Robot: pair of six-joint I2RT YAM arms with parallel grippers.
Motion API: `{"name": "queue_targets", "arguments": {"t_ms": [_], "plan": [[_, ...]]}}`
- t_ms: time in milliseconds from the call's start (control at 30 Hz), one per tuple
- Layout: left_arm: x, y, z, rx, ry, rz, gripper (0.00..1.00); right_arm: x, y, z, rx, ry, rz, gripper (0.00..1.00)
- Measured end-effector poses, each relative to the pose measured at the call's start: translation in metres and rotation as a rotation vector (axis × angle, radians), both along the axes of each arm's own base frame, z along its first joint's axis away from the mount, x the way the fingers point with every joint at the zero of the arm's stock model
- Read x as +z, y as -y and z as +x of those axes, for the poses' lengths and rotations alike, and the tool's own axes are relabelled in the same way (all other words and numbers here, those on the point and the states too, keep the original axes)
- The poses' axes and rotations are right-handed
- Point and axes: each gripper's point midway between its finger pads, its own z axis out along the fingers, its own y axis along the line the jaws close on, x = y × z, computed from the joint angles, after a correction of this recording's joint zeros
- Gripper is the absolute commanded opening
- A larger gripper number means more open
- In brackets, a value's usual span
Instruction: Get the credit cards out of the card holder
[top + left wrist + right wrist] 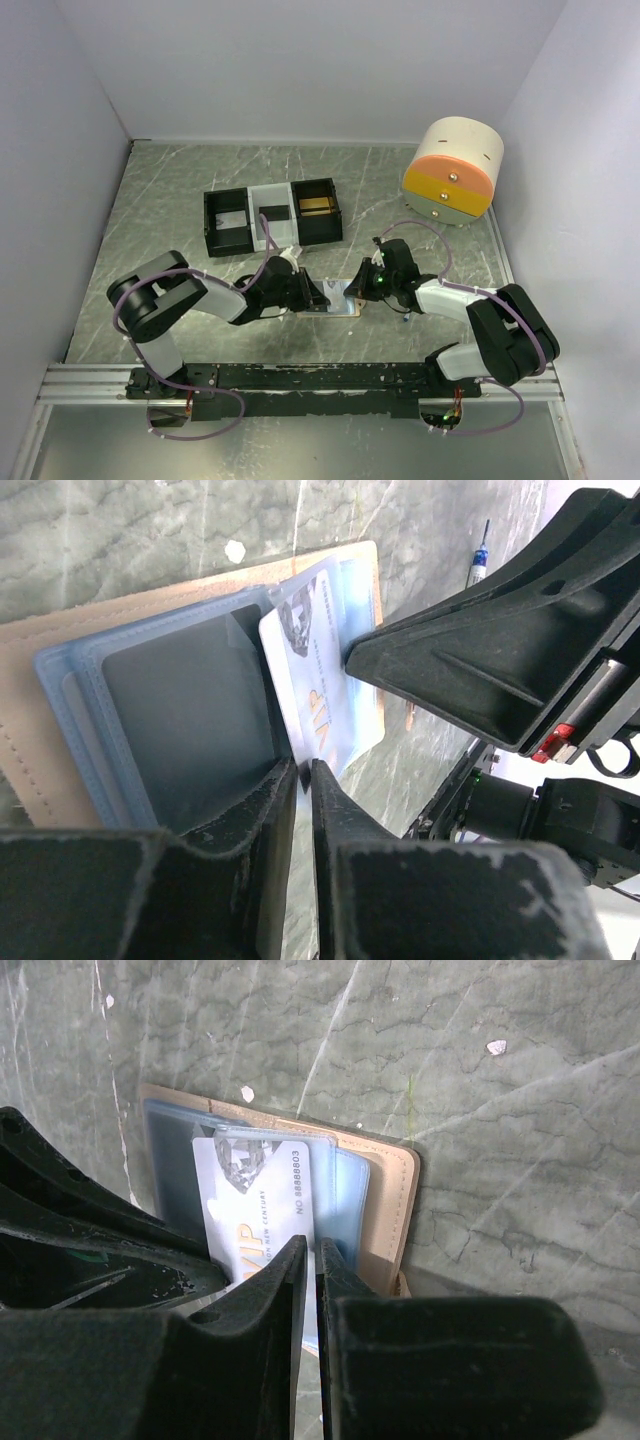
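- While the holder (340, 299) is lying open and flat on the table (170, 190), its pale blue inside is facing up, so the pocket is reachable from both sides.
- A white card (322, 685) is sticking partway out of the holder's pocket, and its free end is angling over the holder toward the left arm's side.
- The right gripper (312, 1250) is coming in low at the holder's right edge. Its jaws are nearly together at the card's pocket side, so it is looking like pushing the card out or steadying the holder.
- The left gripper (303, 772) is at the card's free edge near the holder's middle, probably to pull the card out.
- Its jaws are standing at a thin slit. Whether anything is nipped between them I cannot tell.
- Both arms are reaching forward and low, wrists tipped down, with the fingertips converging on the holder from opposite sides.
- A tray (272, 215) is sitting well beyond the holder, out of the way.
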Motion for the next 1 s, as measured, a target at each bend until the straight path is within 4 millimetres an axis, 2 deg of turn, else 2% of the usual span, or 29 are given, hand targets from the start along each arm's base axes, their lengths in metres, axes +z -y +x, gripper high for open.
{"name": "queue_targets", "arguments": {"t_ms": [367, 633, 700, 1000], "plan": [[-0.003, -0.0033, -0.0024, 0.006, -0.005, -0.004, 0.1, -0.0002, 0.0, -0.0001, 0.0, -0.001, 0.0, 0.1], [0.0007, -0.0073, -0.0022, 0.012, 0.006, 0.011, 0.23, 0.0, -0.0001, 0.0004, 0.0, 0.0, -0.001, 0.09], [0.0, -0.0078, -0.0024, 0.009, 0.009, 0.016, 0.23, 0.0001, -0.0002, 0.0004, 0.001, 0.001, 0.0, 0.1], [-0.0003, -0.0078, -0.0026, 0.004, 0.014, 0.017, 0.07, 0.0025, 0.004, -0.0021, 0.006, 0.009, -0.021, 0.14]]}}
